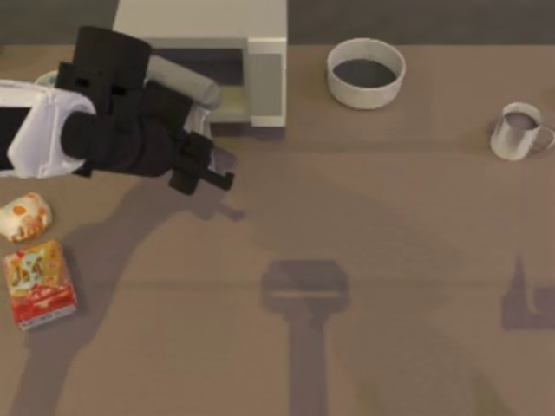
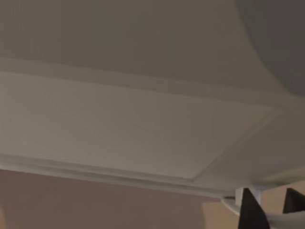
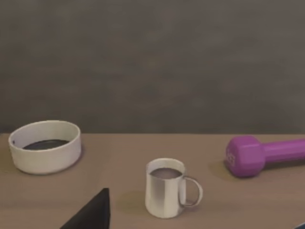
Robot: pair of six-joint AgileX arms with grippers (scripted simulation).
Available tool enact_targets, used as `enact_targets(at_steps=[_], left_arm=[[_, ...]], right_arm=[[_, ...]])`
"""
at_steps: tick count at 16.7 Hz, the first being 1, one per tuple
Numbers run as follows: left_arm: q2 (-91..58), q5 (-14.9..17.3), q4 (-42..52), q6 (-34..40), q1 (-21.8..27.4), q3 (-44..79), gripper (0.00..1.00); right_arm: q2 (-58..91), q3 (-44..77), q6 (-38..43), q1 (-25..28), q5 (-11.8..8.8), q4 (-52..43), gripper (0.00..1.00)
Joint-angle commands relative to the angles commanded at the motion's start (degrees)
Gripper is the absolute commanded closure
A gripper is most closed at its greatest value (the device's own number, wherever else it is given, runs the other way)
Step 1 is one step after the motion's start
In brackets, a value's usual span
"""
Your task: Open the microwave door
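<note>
Microwave at far edge, left of centre. Microwave door looks swung partly open toward L. L gripper at door's near end; can't tell if fingers closed on handle. Risk: grip slips mid-swing, door stalls, you lose arc. R arm out of view.

Behind left gripper: microwave, door ajar. Right of jaws: bowl, mug beyond. Left: box.

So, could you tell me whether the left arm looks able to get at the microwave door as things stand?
Probably yes: the left gripper is already right at the microwave door, which appears swung partly open from the microwave, with nothing between them.
</note>
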State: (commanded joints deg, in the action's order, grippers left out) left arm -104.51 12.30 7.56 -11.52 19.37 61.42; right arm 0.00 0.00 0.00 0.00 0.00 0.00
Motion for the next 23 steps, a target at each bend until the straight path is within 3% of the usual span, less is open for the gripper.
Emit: enact_targets(at_steps=[10, 23], left_arm=[[1.26, 4.3, 1.43, -6.35, -3.07, -1.32, 1.0], [1.26, 4.3, 1.43, -6.35, -3.07, -1.32, 1.0]], right_arm=[[0.0, 0.0, 0.0, 0.0, 0.0, 0.0, 0.0], [0.0, 0.0, 0.0, 0.0, 0.0, 0.0, 0.0]])
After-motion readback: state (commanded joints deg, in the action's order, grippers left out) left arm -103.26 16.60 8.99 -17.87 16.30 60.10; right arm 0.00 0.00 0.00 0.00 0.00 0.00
